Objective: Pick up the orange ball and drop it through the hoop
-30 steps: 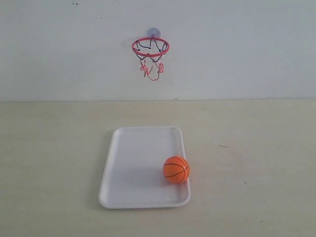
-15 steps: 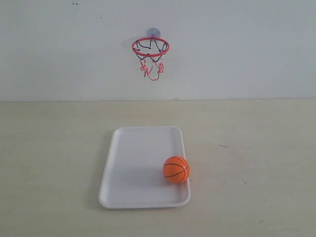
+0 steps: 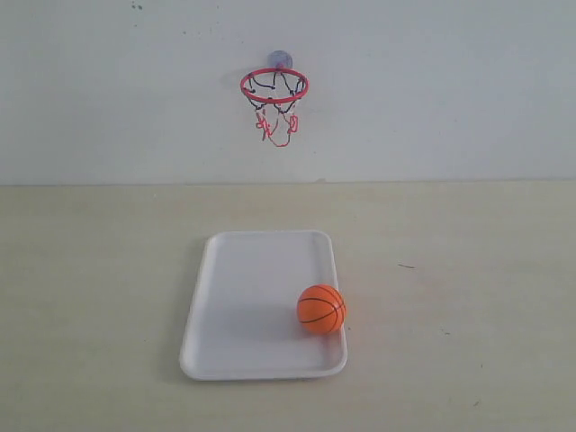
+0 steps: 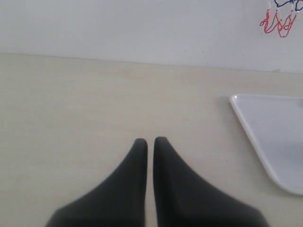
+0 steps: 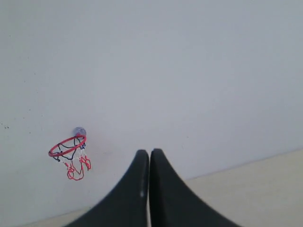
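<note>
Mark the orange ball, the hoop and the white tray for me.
orange ball (image 3: 321, 309): exterior view, centre of the ball.
hoop (image 3: 274, 101): exterior view, front of the red ring.
white tray (image 3: 252, 270): exterior view, bare floor left of the ball.

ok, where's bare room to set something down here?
Most of the tray is bare: its far half and left side. The table is open left and right of the tray, and in the strip between tray and wall. Only tight spot: the tray's near right corner, where the ball sits.
</note>
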Action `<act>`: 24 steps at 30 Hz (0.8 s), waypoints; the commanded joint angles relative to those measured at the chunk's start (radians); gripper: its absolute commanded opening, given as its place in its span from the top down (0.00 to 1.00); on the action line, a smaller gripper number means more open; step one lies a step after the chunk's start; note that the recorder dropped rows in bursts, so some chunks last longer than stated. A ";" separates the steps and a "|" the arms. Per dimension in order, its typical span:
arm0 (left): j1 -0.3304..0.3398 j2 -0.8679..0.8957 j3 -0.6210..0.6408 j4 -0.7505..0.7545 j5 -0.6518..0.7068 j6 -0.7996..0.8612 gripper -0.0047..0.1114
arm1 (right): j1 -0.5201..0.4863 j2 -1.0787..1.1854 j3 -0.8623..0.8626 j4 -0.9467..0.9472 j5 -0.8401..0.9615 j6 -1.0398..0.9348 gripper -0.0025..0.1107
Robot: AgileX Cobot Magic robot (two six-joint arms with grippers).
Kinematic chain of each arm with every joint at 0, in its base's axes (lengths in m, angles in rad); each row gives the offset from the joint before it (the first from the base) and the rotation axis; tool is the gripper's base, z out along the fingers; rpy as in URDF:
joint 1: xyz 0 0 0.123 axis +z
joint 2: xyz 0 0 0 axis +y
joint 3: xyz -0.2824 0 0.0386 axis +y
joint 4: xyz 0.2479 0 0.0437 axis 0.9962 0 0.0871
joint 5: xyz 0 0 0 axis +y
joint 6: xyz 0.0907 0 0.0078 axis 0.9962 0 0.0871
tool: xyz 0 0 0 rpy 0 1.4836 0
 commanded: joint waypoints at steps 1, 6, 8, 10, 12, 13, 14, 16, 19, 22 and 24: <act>0.003 -0.002 0.004 -0.003 -0.011 -0.007 0.92 | 0.000 -0.005 -0.038 -0.003 0.040 0.004 0.98; 0.003 -0.002 0.004 -0.003 -0.011 -0.007 0.92 | 0.000 0.052 -0.192 -0.039 0.240 -0.038 0.98; 0.003 -0.002 0.004 -0.003 -0.011 -0.007 0.92 | 0.000 0.129 -0.257 -0.039 0.333 -0.083 0.98; 0.003 -0.002 0.004 -0.003 -0.011 -0.007 0.92 | 0.000 0.218 -0.328 -0.039 0.434 -0.129 0.98; 0.003 -0.002 0.004 -0.003 -0.011 -0.007 0.92 | 0.000 0.348 -0.393 -0.039 0.554 -0.163 0.98; 0.003 -0.002 0.004 -0.003 -0.011 -0.007 0.92 | 0.000 0.385 -0.416 -0.039 0.605 -0.185 0.98; 0.003 -0.002 0.004 -0.003 -0.011 -0.007 0.92 | 0.000 0.473 -0.446 -0.039 0.670 -0.218 0.98; 0.003 -0.002 0.004 -0.003 -0.011 -0.007 0.92 | 0.000 0.566 -0.476 -0.039 0.727 -0.251 0.98; 0.003 -0.002 0.004 -0.003 -0.011 -0.007 0.92 | 0.000 0.704 -0.493 -0.036 0.686 -0.247 0.98; 0.003 -0.002 0.004 -0.003 -0.011 -0.007 0.92 | 0.000 0.800 -0.493 -0.036 0.565 -0.247 0.98; 0.003 -0.002 0.004 -0.003 -0.011 -0.007 0.92 | 0.000 0.853 -0.493 -0.001 0.484 -0.237 0.98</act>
